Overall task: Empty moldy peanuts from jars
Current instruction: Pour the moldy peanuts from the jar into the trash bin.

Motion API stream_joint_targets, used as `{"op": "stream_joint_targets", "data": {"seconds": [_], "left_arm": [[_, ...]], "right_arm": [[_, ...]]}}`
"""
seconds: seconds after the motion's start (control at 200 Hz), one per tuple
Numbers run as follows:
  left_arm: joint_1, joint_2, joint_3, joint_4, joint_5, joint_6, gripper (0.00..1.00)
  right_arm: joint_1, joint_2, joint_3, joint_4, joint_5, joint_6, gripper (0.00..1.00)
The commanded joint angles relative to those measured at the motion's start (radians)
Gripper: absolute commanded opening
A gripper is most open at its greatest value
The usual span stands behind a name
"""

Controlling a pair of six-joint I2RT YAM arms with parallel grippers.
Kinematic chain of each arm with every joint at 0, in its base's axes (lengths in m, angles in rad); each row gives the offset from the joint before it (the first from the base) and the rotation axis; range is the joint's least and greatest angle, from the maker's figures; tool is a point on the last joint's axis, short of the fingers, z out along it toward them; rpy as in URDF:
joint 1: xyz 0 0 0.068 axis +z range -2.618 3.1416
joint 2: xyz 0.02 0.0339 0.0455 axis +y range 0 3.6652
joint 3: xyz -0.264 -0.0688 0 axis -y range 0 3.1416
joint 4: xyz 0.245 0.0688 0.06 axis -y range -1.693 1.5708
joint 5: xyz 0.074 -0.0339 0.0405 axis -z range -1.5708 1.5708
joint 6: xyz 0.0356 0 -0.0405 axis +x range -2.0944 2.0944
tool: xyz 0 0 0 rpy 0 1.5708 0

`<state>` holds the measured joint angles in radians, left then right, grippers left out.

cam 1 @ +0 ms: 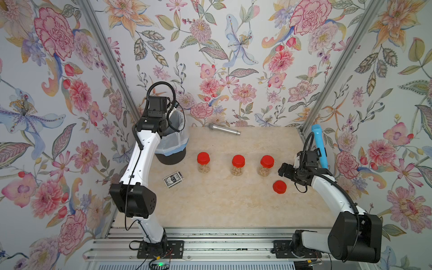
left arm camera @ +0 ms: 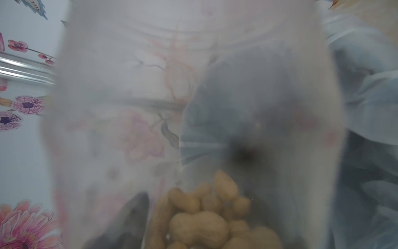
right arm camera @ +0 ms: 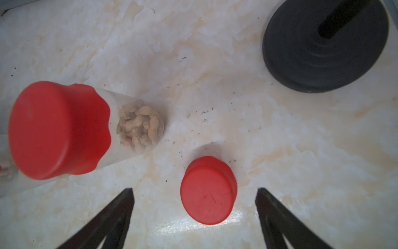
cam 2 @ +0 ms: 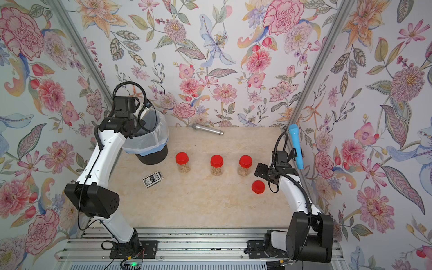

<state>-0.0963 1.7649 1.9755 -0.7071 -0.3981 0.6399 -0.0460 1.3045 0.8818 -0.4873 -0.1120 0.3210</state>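
Three jars (cam 1: 203, 163) (cam 1: 238, 166) (cam 1: 266, 166) with red lids stand in a row mid-table, each holding moldy peanuts (right arm camera: 140, 126). My left gripper (cam 1: 172, 108) hangs over the black bin (cam 1: 171, 157), mostly hidden under its wrist camera. It is shut on another clear jar (left arm camera: 150, 103), which fills the left wrist view with peanuts (left arm camera: 200, 224) lying at the near end. A loose red lid (cam 1: 279, 186) (right arm camera: 207, 191) lies on the table. My right gripper (cam 1: 284, 171) (right arm camera: 194, 189) is open well above it, not touching.
The bin has a white bag liner (cam 1: 176, 138) and stands at the back left. A silver microphone (cam 1: 224, 129) lies at the back. A blue microphone (cam 1: 319, 145) leans on its black round base (right arm camera: 323, 49) by the right wall. A card box (cam 1: 173, 179) lies front left.
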Motion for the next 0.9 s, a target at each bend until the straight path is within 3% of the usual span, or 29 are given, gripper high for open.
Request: {"op": "stream_joint_targets", "data": {"seconds": [0.0,0.235,0.54,0.656,0.896], "left_arm": [[0.013,0.025,0.029,-0.009,-0.159,0.095,0.28],[0.034,-0.010,-0.127,0.218,-0.271,0.293,0.30],[0.037,0.037,-0.140,0.363,-0.358,0.514,0.32],[0.034,0.060,-0.126,0.364,-0.372,0.517,0.32],[0.031,0.042,-0.268,0.414,-0.408,0.561,0.31]], "right_arm": [[0.005,0.026,0.021,0.049,0.005,-0.015,0.91],[0.003,0.067,0.007,0.095,-0.004,-0.014,0.92],[0.000,0.067,-0.019,0.133,-0.010,-0.003,0.91],[-0.002,0.065,-0.026,0.146,-0.005,0.000,0.91],[-0.003,0.076,-0.026,0.162,-0.008,0.002,0.91]]}}
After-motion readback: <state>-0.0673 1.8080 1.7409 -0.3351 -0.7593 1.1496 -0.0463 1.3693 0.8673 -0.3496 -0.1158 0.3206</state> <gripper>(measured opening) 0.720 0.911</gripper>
